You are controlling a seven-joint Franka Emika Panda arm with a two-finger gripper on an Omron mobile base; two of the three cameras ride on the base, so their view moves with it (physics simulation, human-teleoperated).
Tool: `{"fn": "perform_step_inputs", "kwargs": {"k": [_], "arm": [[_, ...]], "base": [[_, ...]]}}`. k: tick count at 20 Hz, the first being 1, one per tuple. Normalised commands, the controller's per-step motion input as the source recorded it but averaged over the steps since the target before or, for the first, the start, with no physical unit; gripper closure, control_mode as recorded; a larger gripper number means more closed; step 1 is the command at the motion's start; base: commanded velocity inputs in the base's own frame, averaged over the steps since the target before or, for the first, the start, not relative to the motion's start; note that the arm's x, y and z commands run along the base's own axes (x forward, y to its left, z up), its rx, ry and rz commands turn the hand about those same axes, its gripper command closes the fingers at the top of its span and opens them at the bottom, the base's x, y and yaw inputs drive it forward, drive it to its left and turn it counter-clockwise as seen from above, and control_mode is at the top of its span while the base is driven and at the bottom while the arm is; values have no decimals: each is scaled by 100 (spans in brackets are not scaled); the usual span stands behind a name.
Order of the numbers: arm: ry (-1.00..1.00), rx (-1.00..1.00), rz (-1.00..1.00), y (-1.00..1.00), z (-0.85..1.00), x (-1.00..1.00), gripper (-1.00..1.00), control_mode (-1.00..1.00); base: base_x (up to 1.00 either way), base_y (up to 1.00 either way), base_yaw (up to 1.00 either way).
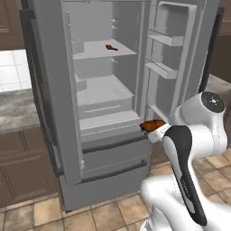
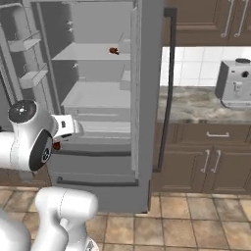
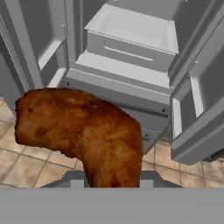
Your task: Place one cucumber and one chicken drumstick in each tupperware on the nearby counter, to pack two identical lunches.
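My gripper (image 1: 157, 130) is shut on a reddish-brown chicken drumstick (image 1: 151, 125), held in front of the open fridge at the level of its lower drawer. In the hand view that drumstick (image 3: 87, 131) fills the lower left and the fingertips show on both sides of it. From the right base view a small red bit of it (image 2: 56, 145) shows beside the hand. A second chicken drumstick (image 1: 111, 47) (image 2: 114, 50) lies on the upper fridge shelf. The counter (image 2: 196, 105) (image 1: 13, 110) runs on both sides of the fridge. The cucumber and the tupperware are out of view.
Both fridge doors (image 1: 49, 90) (image 2: 147, 88) stand open, with door bins (image 1: 164, 38) on both doors. A grey drawer (image 3: 131, 37) sits inside. A silver coffee machine stands on the counter. Dark wood cabinets (image 2: 206, 164) sit over a tan tile floor (image 2: 196, 220).
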Motion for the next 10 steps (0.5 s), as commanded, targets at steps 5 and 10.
{"fn": "perform_step_inputs", "kwargs": {"k": [5, 10], "arm": [[0, 0, 0, 0, 0, 0, 100, 100], [0, 0, 0, 0, 0, 0, 100, 100]], "base": [[-95, 42, -1], [-72, 100, -6]]}}
